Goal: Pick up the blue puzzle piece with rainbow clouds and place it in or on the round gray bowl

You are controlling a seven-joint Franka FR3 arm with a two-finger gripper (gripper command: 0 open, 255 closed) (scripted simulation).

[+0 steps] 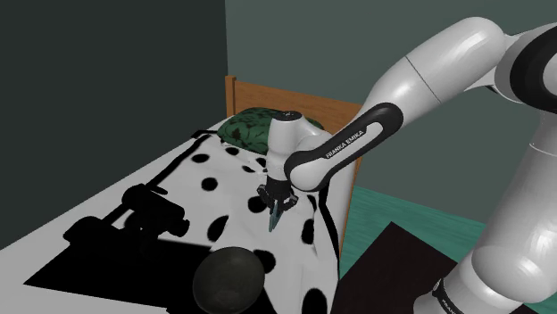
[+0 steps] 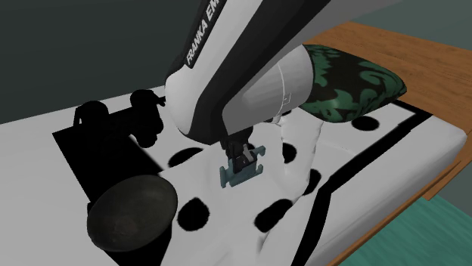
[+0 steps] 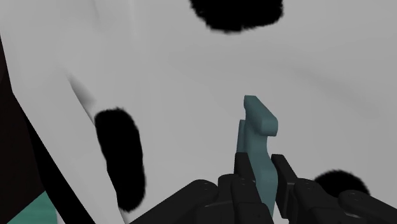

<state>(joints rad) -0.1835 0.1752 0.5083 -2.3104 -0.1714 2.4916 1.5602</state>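
Now I am clamping my claw (image 3: 262,170) on the blue-grey puzzle piece (image 3: 257,124) over the spotted cover (image 3: 191,89), near the dark bowl (image 2: 132,218).

Printed in white capitals along the dark band (image 1: 344,143) of the arm (image 1: 428,62), close to the wrist: "FRANKA EMIKA". Same lettering on that band in the second exterior view, cut by the top edge, legible as "FRANKA EM".

A bed (image 1: 178,165) with a white, black-spotted cover carries a green patterned pillow (image 1: 245,129) against its wooden headboard (image 1: 268,95). Walls (image 1: 107,80) are dark grey-green; the floor (image 1: 402,214) is teal.
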